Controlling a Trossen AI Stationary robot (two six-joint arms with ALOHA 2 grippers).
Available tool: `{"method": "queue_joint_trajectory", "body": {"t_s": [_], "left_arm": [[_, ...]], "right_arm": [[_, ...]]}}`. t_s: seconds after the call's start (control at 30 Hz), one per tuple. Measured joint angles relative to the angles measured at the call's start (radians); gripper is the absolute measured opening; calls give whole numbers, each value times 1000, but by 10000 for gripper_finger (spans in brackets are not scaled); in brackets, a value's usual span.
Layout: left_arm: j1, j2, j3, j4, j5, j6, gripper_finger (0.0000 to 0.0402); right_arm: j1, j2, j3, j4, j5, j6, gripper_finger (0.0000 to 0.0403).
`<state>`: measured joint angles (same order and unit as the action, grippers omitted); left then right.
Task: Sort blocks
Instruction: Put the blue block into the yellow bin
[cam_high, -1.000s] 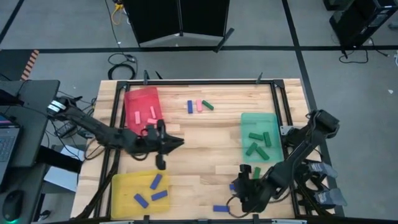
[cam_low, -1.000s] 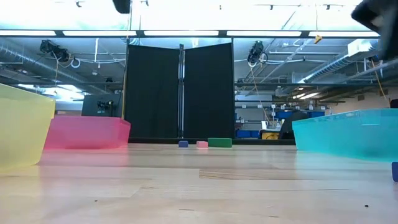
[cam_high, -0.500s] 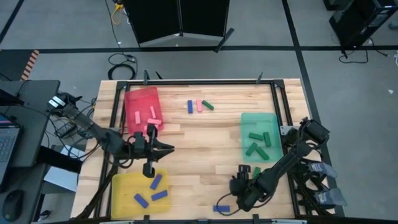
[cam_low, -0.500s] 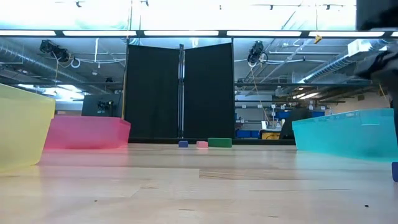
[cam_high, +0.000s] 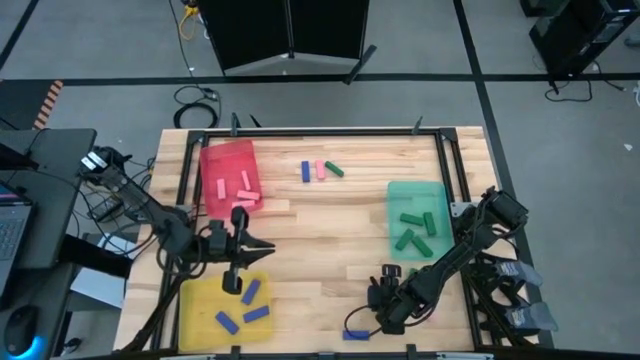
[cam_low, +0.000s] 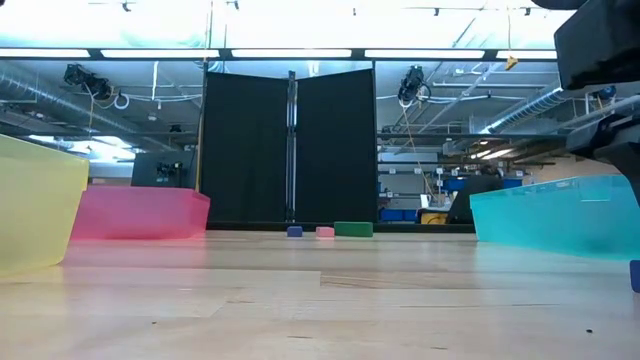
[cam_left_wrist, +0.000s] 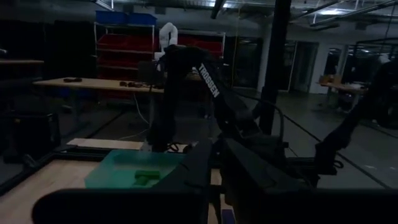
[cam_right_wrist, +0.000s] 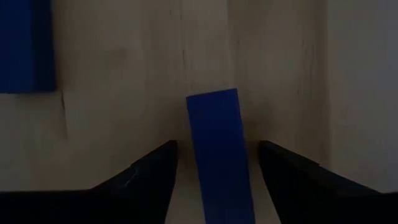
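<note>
Right gripper: low over the table's lower right in the high view; fingers spread apart, a blue block lying between them on the wood, neither finger seen touching it. A second blue bar lies at the upper left of the wrist picture.
Left gripper: at the top edge of the yellow tray, lower left of the high view; its fingers are only slightly apart.
Table: pale wooden planks, visible grain, dark metal frame around the edge.
Yellow tray: translucent plastic, rectangular; three blue blocks inside.
Red tray: translucent, upper left of the table; pink blocks inside.
Green tray: translucent teal, right side; several green blocks inside.
Loose trio: blue, pink and green bars side by side on bare wood at upper centre; in the low view they stand small at the far edge, blue, pink, green.
Loose blue bar: on the wood at the bottom edge, just beside the right gripper.
</note>
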<state>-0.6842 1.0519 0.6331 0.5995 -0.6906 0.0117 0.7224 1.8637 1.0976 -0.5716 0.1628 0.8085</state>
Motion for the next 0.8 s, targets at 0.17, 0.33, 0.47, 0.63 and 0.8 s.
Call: {"method": "queue_joint_trajectory", "body": {"t_s": [0.17, 0.33, 0.47, 0.63, 0.8], "left_arm": [[-19, 0, 0, -3, 0, 0, 54], [-35, 0, 0, -16, 0, 0, 54], [-51, 0, 0, -16, -1, 0, 54], [-69, 0, 0, -15, -20, 4, 54], [-80, -5, 0, -8, -78, 3, 54]], "right_arm": [[-6, 39, 2, 1, -22, 0, 226], [-20, 61, 5, 4, -15, 7, 193], [-36, 59, 14, 8, -5, -12, 130], [-77, 62, 36, 37, 8, -81, 117], [-144, 76, 77, 180, 156, -203, 117]]}}
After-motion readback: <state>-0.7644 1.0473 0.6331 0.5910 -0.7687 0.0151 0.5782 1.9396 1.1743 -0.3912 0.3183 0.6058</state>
